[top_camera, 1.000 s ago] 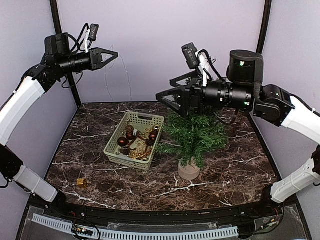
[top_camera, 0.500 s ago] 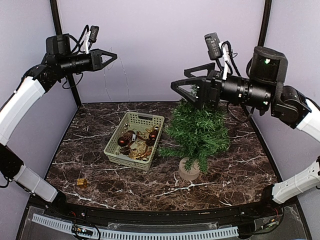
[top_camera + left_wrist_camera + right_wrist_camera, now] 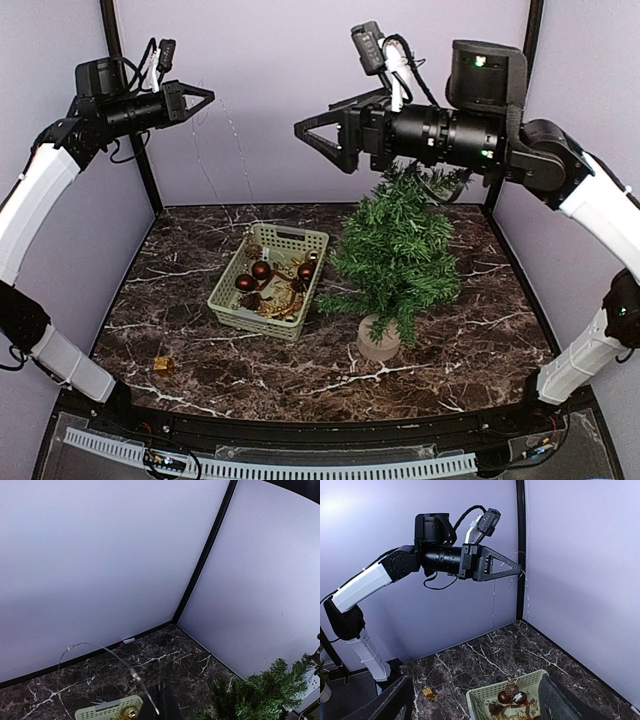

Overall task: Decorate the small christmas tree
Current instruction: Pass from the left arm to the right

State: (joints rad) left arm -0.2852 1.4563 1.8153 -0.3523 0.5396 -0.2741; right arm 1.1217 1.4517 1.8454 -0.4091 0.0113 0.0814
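Note:
The small christmas tree stands upright in its round base right of centre; its top also shows at the lower right of the left wrist view. My left gripper is high at the back left, shut on a thin wire string with small beads that loops and hangs down from its tips. The right wrist view shows that gripper with the wire dangling below it. My right gripper is open and empty, held high above the basket, left of the tree top, with its fingers wide apart.
A pale green basket holding dark red balls, pine cones and gold pieces sits left of the tree. A small gold box lies near the front left. Grey walls with black corner posts close in the back and sides.
My right arm has lifted off the tree and swung left, now above the basket. My left gripper has drawn back left and slightly up with the wire.

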